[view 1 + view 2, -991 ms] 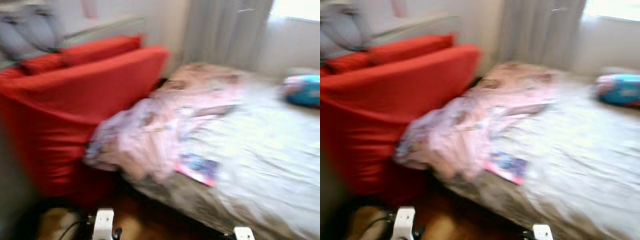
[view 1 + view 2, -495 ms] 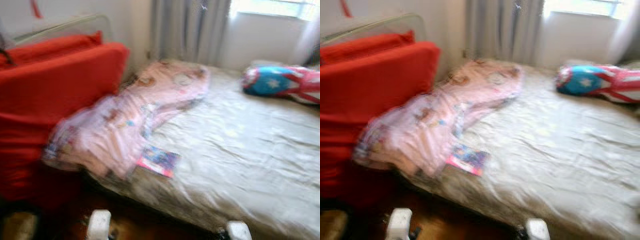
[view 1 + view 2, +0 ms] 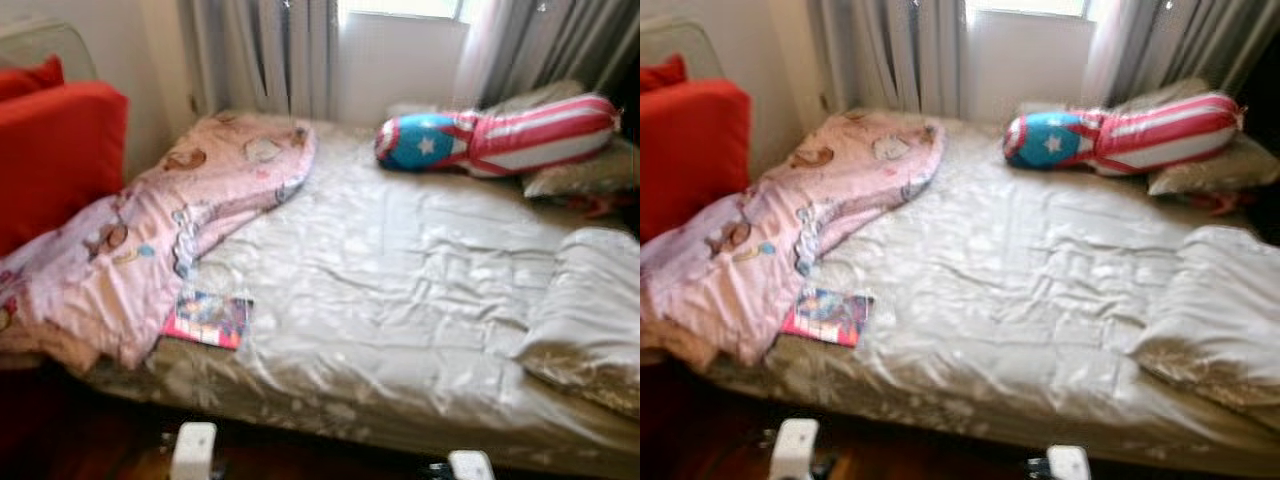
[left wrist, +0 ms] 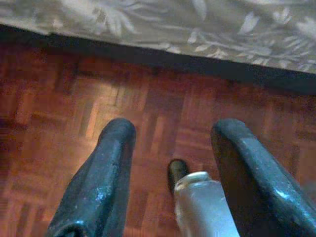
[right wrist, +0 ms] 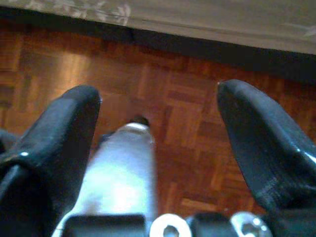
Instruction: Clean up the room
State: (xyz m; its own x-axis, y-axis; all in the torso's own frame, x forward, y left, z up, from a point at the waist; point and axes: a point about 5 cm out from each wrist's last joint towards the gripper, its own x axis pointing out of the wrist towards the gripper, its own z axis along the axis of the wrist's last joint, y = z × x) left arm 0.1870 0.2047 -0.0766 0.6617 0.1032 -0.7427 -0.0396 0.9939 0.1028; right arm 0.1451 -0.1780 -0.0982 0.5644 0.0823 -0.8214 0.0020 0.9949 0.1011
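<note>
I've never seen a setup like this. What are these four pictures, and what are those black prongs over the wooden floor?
A walking household robot took them. Two pictures come from cameras in its head, looking at a bed. On it lie a pink blanket, a small colourful book, a red, white and blue bolster and a pale pillow. A red sofa stands beside it. The other two come from wrist cameras. The prongs are the left gripper and right gripper; their fingers are open, holding nothing, above the parquet floor.

Grey curtains (image 3: 260, 50) hang on either side of a bright window (image 3: 400, 8); a red sofa (image 3: 55, 150) stands beside parquet floor (image 4: 148, 123)
</note>
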